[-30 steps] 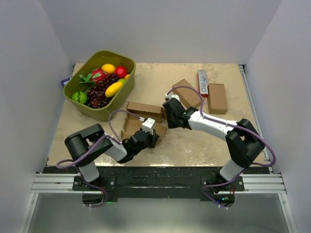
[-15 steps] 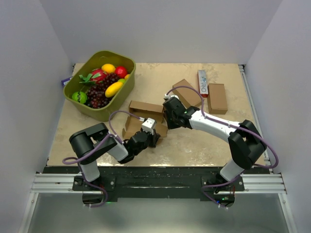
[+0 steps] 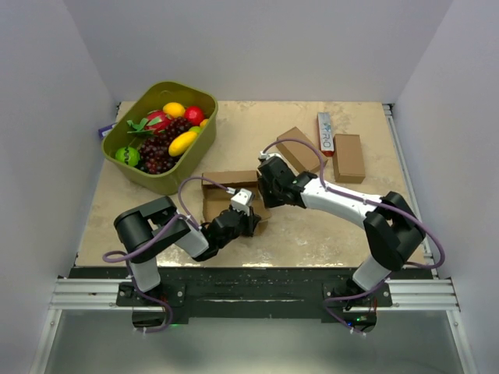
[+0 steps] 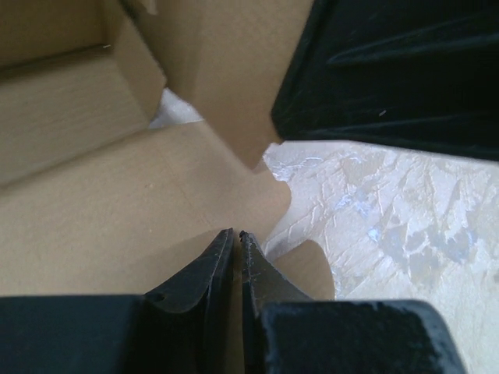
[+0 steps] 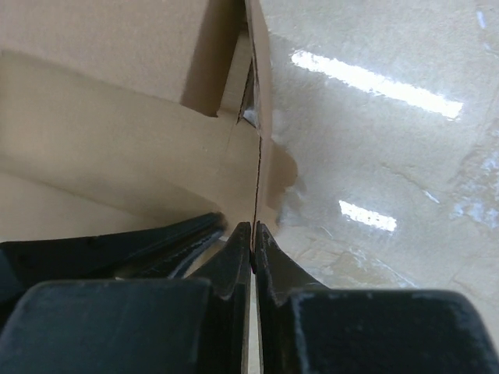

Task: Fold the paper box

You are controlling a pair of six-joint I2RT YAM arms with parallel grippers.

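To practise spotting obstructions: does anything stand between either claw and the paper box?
Nothing visible does. The left claw and right claw are both closed right against the paper box, touching its cardboard.

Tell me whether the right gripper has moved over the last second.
Yes. The right gripper shifted slightly left in the top view, away from the white-and-red carton.

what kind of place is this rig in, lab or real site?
Probably a lab test cell, not a real workplace. Plain white walls box in a small table; the left arm and right arm are bolted to a metal rail; props are a bin of fruit and the paper box.
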